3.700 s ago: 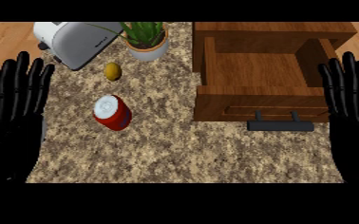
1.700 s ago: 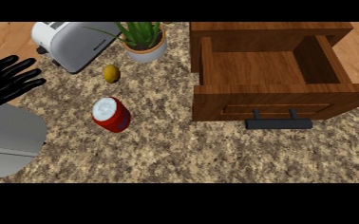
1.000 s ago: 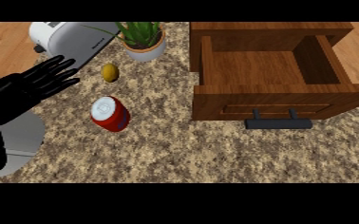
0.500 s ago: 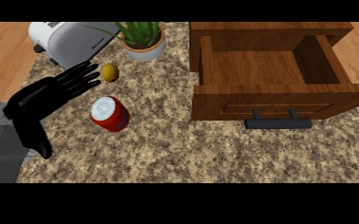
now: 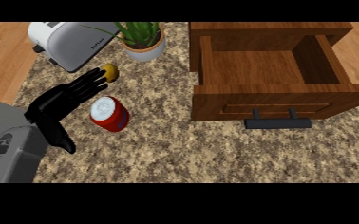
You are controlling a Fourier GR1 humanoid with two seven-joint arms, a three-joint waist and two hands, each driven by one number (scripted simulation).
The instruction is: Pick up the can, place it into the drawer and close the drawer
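Head view: the left robot hand (image 5: 61,100) comes in from the lower left on its grey forearm (image 5: 17,149), palm turned toward the red can (image 5: 110,115), fingers straight and close together, holding nothing. The fingertips (image 5: 98,75) point up and right, ending just beside a yellow lemon (image 5: 109,72), and the thumb hangs downward. The can sits on the speckled tabletop (image 5: 175,152) just right of the palm, white top showing. The wooden drawer (image 5: 270,76) stands open at the right, well apart from the can, with its black handle (image 5: 278,122) toward the viewer. A toaster (image 5: 70,40) and a potted plant (image 5: 142,40) stand behind
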